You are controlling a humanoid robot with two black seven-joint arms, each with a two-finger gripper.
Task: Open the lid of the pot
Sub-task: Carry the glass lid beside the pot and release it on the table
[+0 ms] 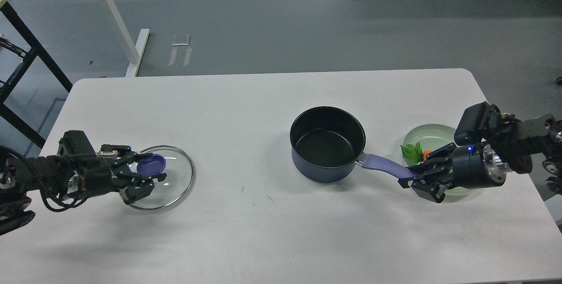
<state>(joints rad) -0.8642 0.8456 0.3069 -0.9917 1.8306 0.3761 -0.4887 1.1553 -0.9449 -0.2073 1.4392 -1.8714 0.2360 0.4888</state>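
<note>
The dark navy pot (327, 144) stands uncovered at the table's middle right, its black inside bare and its lavender handle (386, 166) pointing right. My right gripper (415, 177) is shut on the end of that handle. The glass pot lid (169, 181) with its purple-blue knob (151, 164) is at the table's left, low over or on the surface; I cannot tell which. My left gripper (142, 176) is closed around the knob.
A pale green plate (432, 137) with green leaves (411, 151) and a small orange piece sits behind my right gripper near the table's right edge. A white table leg and a black frame stand on the floor at the far left.
</note>
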